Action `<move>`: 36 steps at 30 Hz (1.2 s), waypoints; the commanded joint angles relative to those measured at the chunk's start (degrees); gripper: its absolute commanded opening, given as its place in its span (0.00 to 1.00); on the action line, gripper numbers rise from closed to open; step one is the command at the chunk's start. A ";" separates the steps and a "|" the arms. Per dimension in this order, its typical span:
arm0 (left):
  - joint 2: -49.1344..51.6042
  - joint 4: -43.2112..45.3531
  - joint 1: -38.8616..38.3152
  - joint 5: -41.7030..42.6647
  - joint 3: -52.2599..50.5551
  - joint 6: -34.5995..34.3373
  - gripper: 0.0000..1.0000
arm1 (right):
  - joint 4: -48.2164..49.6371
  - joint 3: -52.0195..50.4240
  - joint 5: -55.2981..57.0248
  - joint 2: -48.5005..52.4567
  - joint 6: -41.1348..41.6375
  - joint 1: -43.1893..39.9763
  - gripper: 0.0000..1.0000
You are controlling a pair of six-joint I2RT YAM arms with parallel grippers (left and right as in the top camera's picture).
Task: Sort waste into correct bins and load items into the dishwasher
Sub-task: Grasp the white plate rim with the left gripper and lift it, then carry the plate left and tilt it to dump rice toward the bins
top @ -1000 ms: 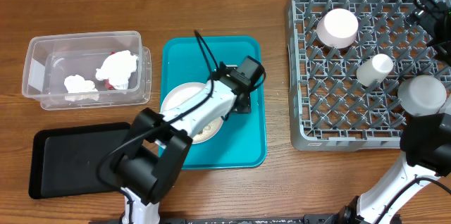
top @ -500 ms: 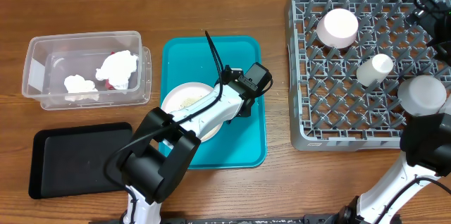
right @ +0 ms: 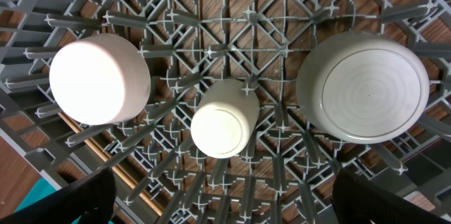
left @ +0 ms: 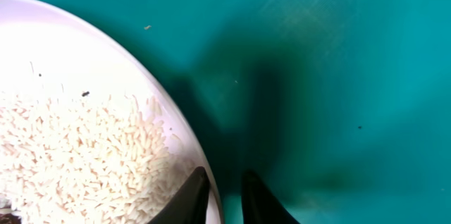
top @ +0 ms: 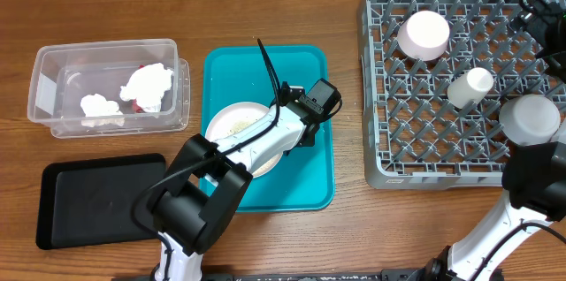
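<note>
Both left jaws are closing on the plate (left: 84, 62) rim: one tip inside by the rice (left: 77, 160), one outside over the teal tray (left: 338, 76) under the plate. Right jaws spread wide, empty, above the rack (right: 268, 13). In rack: pink bowl (right: 100, 79), cup (right: 222, 127), grey bowl (right: 372, 96). On bench (top: 265, 7), left of teal tray: tub (top: 53, 56) holding tissues (top: 149, 82); black tray (top: 88, 201) just nearer the robot.
</note>
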 commanded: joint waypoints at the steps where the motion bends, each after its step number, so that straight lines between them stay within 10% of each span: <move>1: 1.05 0.13 0.11 -0.98 -0.13 -0.83 0.15 | 0.13 0.96 -0.28 -1.25 0.31 -0.13 1.00; 29: 1.05 -24.81 0.11 -1.29 18.71 -3.93 0.04 | 0.13 0.96 -0.28 -1.25 0.31 -0.13 1.00; 36: 1.03 -36.85 0.24 -5.99 23.19 -14.49 0.04 | 0.13 0.96 -0.28 -1.25 0.31 -0.15 1.00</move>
